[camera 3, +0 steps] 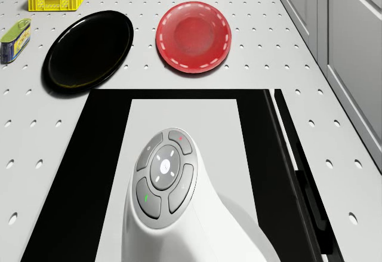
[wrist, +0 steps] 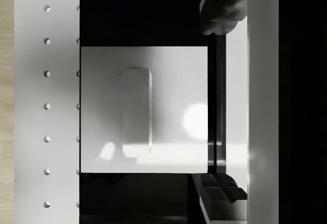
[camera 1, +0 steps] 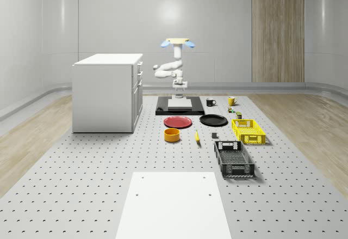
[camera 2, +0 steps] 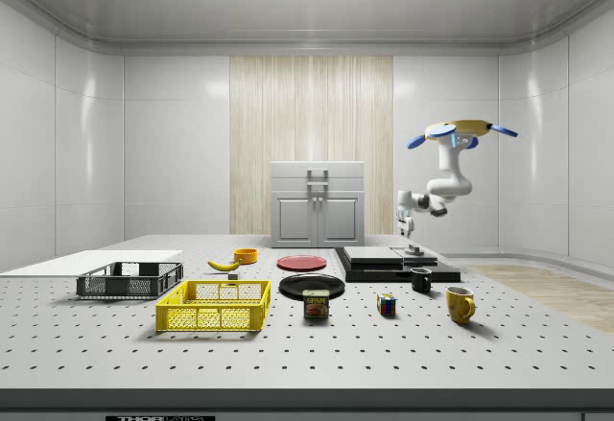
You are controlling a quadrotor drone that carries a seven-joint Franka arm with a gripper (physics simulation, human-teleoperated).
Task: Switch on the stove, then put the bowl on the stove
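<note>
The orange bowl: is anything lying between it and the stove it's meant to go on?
Yes. The red plate lies flat on the table between the orange bowl and the stove. The drone hovers above the stove, its claw low over it.

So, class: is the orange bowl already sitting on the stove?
No, the orange bowl sits on the table, in front of the red plate, apart from the stove.

Glossy black stove (camera 1: 179, 110), matt perforated table (camera 1: 81, 163), wood-grain wall panel (camera 1: 278, 29).
</note>
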